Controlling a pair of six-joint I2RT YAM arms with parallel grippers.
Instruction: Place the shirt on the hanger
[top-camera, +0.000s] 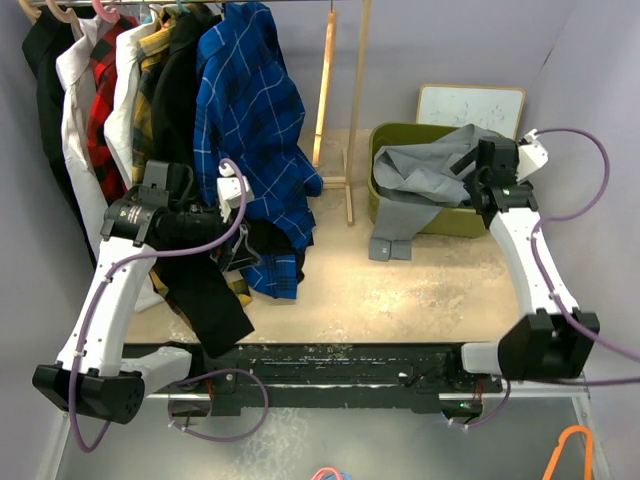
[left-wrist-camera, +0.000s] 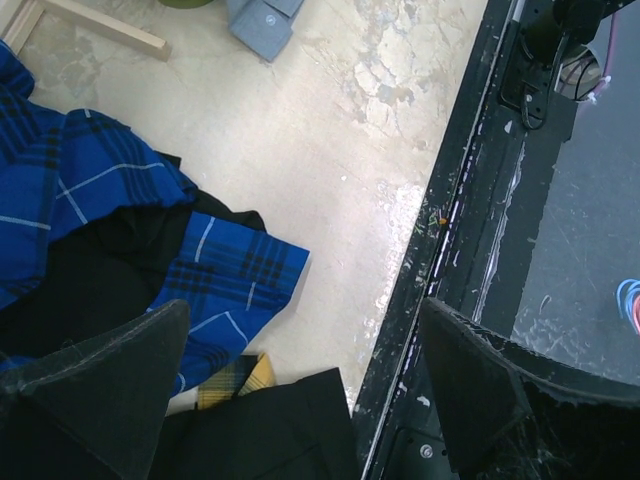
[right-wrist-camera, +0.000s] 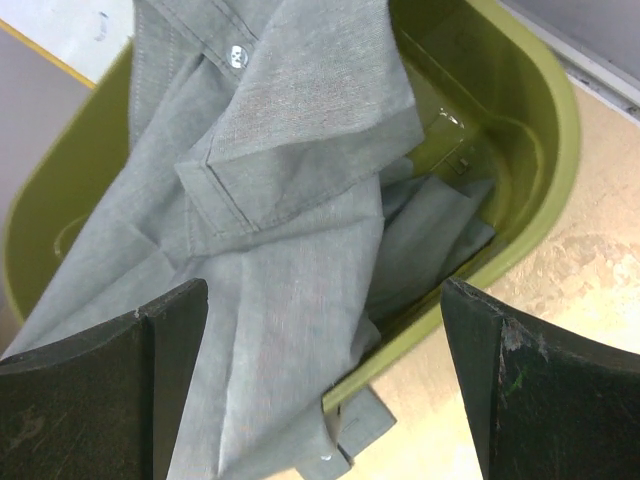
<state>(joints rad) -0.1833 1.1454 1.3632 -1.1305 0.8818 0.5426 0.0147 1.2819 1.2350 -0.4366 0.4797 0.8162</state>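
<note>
Our right hand (right-wrist-camera: 320, 330), spread wide, hovers over the shirt (right-wrist-camera: 290, 200) crumpled below it in the green bin (right-wrist-camera: 545, 120), poised to pinch a fold, our left hand (left-wrist-camera: 300, 340) likewise spread.

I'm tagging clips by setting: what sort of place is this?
Likely a robot test cell staged as a closet or laundry corner: shirts hang on a rack, a grey shirt spills from a green tub, and two robot arms are mounted at the table edge.
</note>
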